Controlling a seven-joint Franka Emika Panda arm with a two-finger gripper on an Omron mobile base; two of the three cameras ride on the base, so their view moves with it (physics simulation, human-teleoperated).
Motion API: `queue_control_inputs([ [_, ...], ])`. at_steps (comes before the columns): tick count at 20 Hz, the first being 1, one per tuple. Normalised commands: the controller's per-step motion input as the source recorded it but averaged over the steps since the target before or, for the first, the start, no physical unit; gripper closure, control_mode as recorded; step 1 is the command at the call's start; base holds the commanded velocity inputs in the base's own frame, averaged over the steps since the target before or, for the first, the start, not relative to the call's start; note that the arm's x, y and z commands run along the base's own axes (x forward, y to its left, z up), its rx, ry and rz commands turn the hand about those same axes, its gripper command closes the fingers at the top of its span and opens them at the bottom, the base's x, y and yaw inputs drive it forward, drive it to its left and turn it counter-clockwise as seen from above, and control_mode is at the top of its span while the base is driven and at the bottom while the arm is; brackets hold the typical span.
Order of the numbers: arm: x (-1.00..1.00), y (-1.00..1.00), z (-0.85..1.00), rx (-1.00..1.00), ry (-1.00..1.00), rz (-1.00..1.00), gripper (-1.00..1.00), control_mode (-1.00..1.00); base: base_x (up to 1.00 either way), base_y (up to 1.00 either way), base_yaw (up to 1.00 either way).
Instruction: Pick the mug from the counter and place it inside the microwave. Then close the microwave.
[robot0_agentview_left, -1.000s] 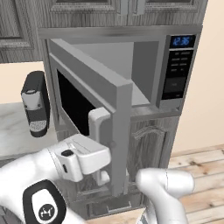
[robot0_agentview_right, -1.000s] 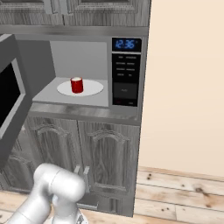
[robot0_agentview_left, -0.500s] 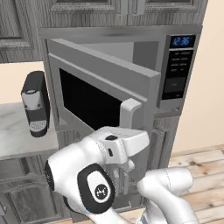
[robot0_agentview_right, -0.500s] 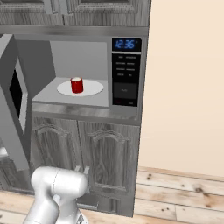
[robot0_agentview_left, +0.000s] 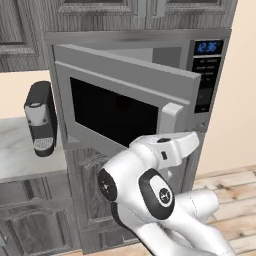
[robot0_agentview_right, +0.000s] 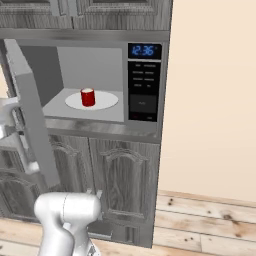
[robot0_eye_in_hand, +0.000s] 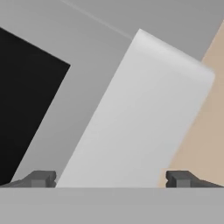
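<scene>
Microwave door (robot0_agentview_left: 125, 107) swung further toward shut than a second ago; arm now in front of it. Tool (robot0_eye_in_hand: 111, 178) open, fingertips (robot0_eye_in_hand: 41, 178) spread either side of the pale bar handle (robot0_eye_in_hand: 140, 113). Red mug (robot0_agentview_right: 87, 97) upright on the white turntable plate (robot0_agentview_right: 107, 101) inside the microwave (robot0_agentview_right: 145, 80). Coffee machine (robot0_agentview_left: 40, 117) on the counter (robot0_agentview_left: 20, 155).

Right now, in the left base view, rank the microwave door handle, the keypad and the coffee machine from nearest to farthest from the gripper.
1. Door handle: directly in front of the open gripper, between its fingertips in the hand view.
2. Keypad: up and to the right, on the microwave front.
3. Coffee machine: far left, on the counter.
</scene>
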Motion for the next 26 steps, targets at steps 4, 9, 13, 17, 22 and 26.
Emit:
queue_control_inputs([
  [4, 0.31, -0.72, 0.00, 0.00, 0.05, 0.12, -1.00, -1.00, 0.00, 0.00, 0.00],
  [9, 0.37, -0.64, 0.00, 0.00, 0.05, 0.11, -1.00, -1.00, 0.00, 0.00, 0.00],
  [13, 0.42, -0.60, 0.00, 0.00, 0.07, 0.10, -1.00, -1.00, 0.00, 0.00, 0.00],
  [17, 0.48, -0.57, 0.00, 0.00, 0.07, 0.10, -1.00, -1.00, 0.00, 0.00, 0.00],
  [22, 0.55, -0.47, 0.00, 0.00, 0.05, 0.09, -1.00, -1.00, 0.00, 0.00, 0.00],
  [26, 0.64, -0.38, 0.00, 0.00, 0.05, 0.07, -1.00, -1.00, 0.00, 0.00, 0.00],
])
